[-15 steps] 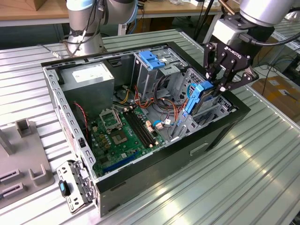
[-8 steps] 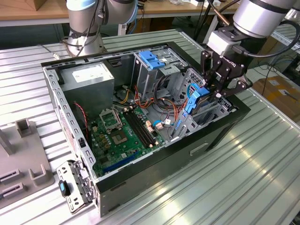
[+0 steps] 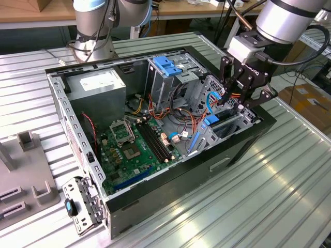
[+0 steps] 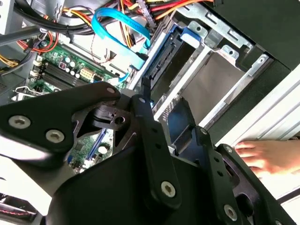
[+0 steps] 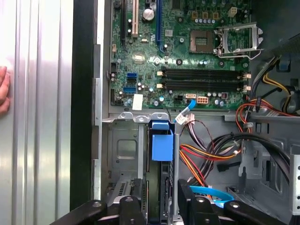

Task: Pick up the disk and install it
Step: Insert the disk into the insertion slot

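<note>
The disk point(image 5: 162, 147) stands on edge in the drive bay at the front corner of the open computer case point(image 3: 170, 178), its blue carrier rail point(image 4: 180, 37) showing along the slot. In the exterior view the disk point(image 3: 209, 123) sits low in the bay on that view's right. My gripper point(image 3: 235, 106) reaches down into this bay from above. In both wrist views its black fingers point(image 5: 136, 208) flank the disk closely on either side, and the gripper point(image 5: 161, 206) point(image 4: 176, 124) looks part open.
The green motherboard point(image 3: 134, 150) lies on the case floor, and a grey power supply point(image 3: 98, 85) fills the back corner. A blue-latched cage point(image 3: 168, 64) and loose cables point(image 3: 178, 137) crowd the bay. A person's hand point(image 4: 267, 157) rests on the table outside the case. A second arm's base point(image 3: 93, 31) stands behind.
</note>
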